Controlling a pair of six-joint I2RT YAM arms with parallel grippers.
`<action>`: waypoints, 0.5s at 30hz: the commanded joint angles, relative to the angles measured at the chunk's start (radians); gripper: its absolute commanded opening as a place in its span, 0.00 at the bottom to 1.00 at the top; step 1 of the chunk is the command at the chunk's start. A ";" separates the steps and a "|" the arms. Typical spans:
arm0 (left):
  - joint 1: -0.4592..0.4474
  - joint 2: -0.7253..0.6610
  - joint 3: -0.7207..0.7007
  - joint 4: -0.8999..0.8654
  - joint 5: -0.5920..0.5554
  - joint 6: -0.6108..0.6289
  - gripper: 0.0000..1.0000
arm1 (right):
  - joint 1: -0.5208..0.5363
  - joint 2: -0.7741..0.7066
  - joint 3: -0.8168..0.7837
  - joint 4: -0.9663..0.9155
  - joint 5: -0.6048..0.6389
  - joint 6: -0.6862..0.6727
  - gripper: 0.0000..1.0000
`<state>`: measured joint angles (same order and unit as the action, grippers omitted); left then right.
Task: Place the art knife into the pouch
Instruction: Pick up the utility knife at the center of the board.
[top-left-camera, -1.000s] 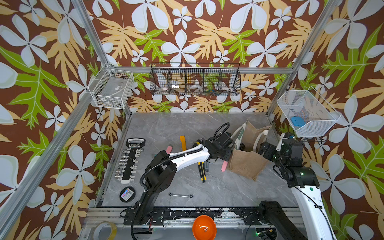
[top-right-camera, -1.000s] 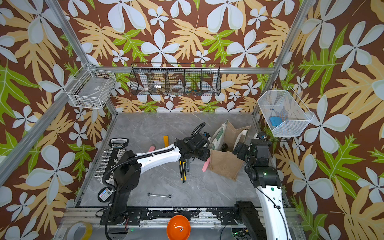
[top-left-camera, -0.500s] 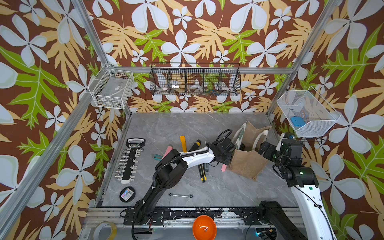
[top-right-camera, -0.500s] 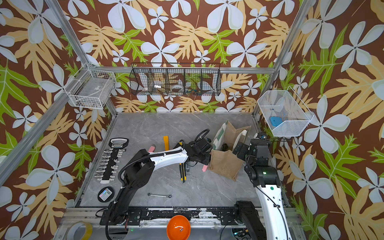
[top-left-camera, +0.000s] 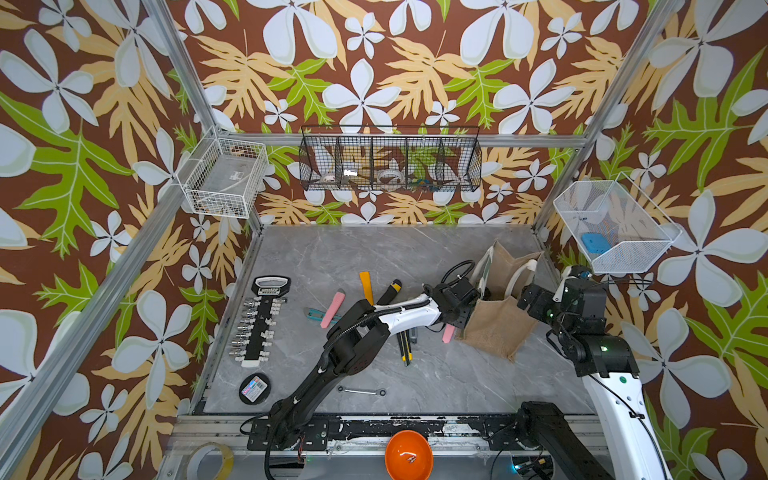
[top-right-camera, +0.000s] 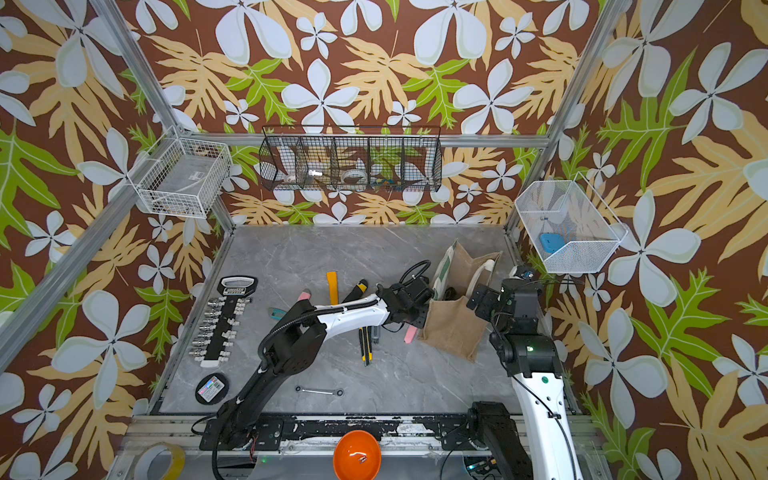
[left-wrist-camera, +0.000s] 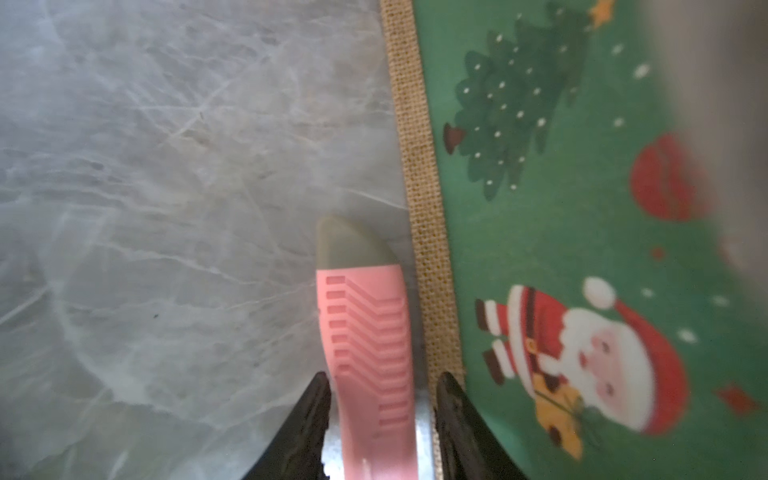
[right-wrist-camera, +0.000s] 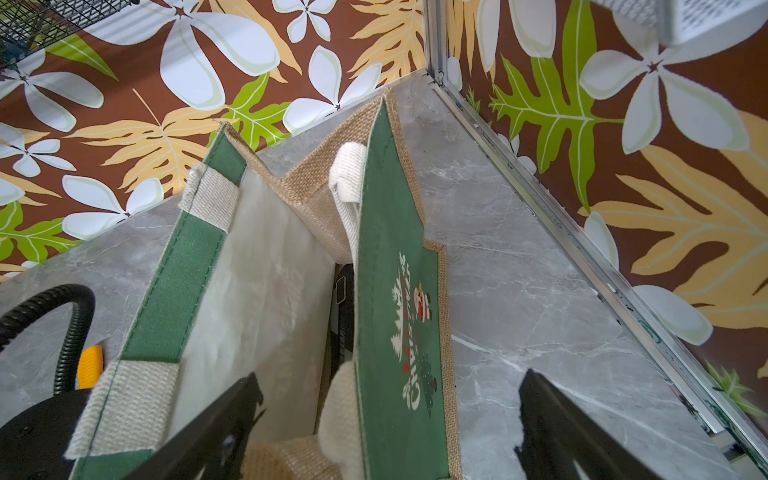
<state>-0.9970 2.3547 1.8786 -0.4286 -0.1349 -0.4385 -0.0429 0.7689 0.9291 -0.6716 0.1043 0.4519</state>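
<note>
L gripper (left-wrist-camera: 384, 415) is closing on the art knife (left-wrist-camera: 365, 332). Its black fingers (left-wrist-camera: 307, 428) sit on both sides of the pink ribbed body. The grey tip sticks out ahead, lying flat along the grey marble table (left-wrist-camera: 145, 208).

The knife is outside the pouch (top-left-camera: 498, 328), just beside the jute edging of the green Santa panel, at the pouch's near-left corner. In both top views it shows as a pink stub below the L wrist.

The pouch stands on the right side of the table, mouth open, white handles up. R gripper (right-wrist-camera: 390, 376) is spread wide w/ nothing held. One finger is over the white lining inside the mouth and the other is outside over bare table, w/ the "Christmas" panel btw them. Something dark lies inside the pouch; can't ID it.

On the table left of the pouch:
- a 2nd pink knife (top-left-camera: 332, 309)
- an orange blade-shaped tool (top-left-camera: 365, 286)
- a yellow-black cutter (top-left-camera: 405, 351), partly under the L arm
- a small wrench (top-left-camera: 361, 391), nearer
- a socket rail (top-left-camera: 259, 324), along the left edge
</note>
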 joint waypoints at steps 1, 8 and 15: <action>0.000 0.010 0.010 -0.032 -0.044 0.004 0.44 | 0.001 -0.004 -0.001 0.020 0.002 -0.005 0.97; 0.016 0.019 0.005 -0.048 -0.055 -0.001 0.43 | 0.001 -0.001 -0.010 0.030 -0.006 -0.003 0.97; 0.038 0.021 -0.003 -0.047 -0.036 -0.014 0.41 | 0.000 0.003 -0.006 0.033 -0.013 -0.002 0.97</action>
<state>-0.9676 2.3692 1.8782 -0.4500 -0.1776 -0.4416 -0.0429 0.7712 0.9218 -0.6575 0.0994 0.4450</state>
